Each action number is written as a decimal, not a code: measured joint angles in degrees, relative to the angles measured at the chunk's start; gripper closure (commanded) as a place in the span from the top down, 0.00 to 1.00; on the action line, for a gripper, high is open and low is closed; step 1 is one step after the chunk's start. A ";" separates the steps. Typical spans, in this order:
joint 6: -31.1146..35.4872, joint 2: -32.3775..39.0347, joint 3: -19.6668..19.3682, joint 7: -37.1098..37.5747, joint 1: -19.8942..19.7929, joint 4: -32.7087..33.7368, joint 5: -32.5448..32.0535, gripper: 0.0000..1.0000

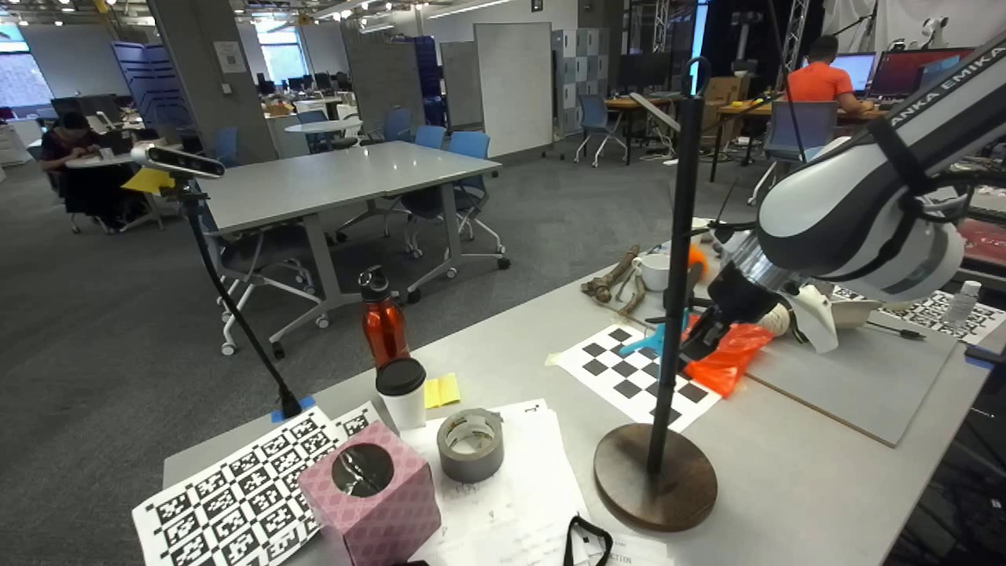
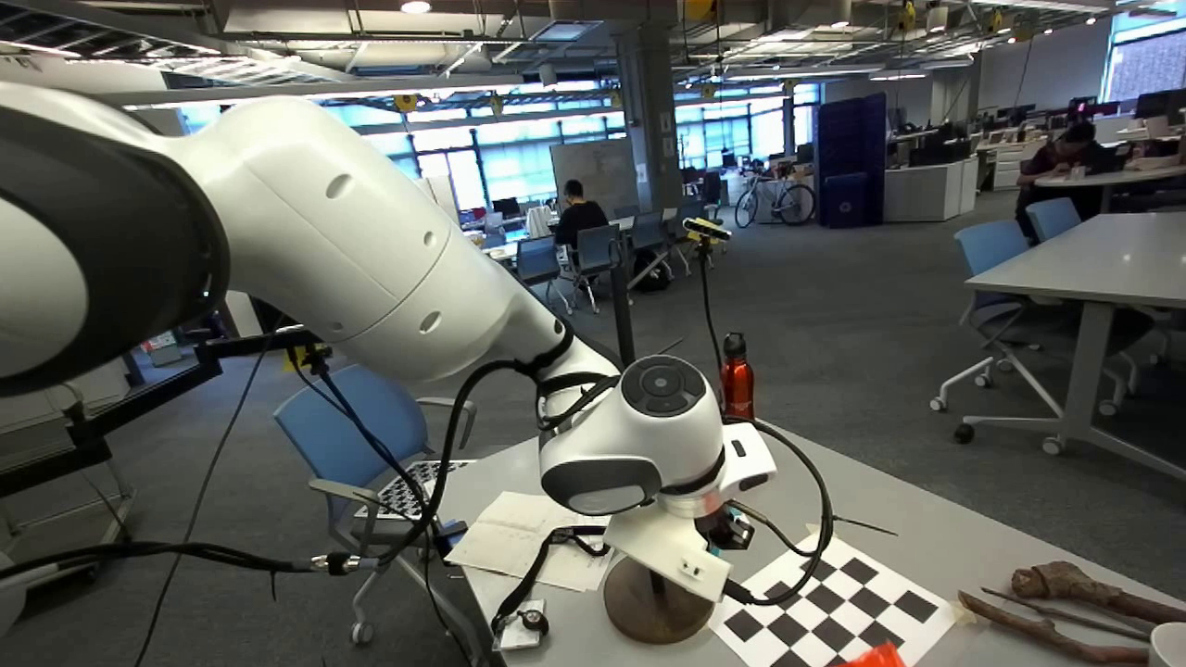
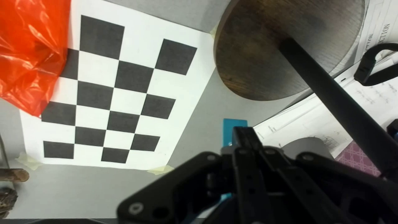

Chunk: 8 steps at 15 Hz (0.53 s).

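My gripper (image 3: 246,135) is shut above the table. In the wrist view its fingertips meet with no gap and nothing shows between them. A flat blue thing (image 3: 230,125) appears just beyond the tips, partly covered by them. Light blue also shows in an exterior view as a blue tool-like thing (image 1: 640,344), beside the gripper and partly behind the pole; whether it touches the fingers I cannot tell. Close by stands a black pole (image 1: 677,228) on a round wooden base (image 3: 261,71). Past it lies a black-and-white checkerboard sheet (image 3: 129,102), partly under an orange-red plastic bag (image 3: 31,53).
Papers (image 1: 503,495), a duct tape roll (image 1: 471,454), a pink tissue box (image 1: 385,511), a lidded cup (image 1: 403,402) and a red bottle (image 1: 385,330) occupy the table. Sticks (image 1: 609,283), a white mug (image 1: 655,273) and a grey board (image 1: 872,377) are farther along.
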 measured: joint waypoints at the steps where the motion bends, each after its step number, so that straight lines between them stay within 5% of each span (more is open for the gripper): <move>1: 0.00 0.00 0.01 0.02 -0.16 0.06 0.00 0.00; 8: 0.00 -0.07 -0.07 0.10 -2.55 1.32 0.02 0.00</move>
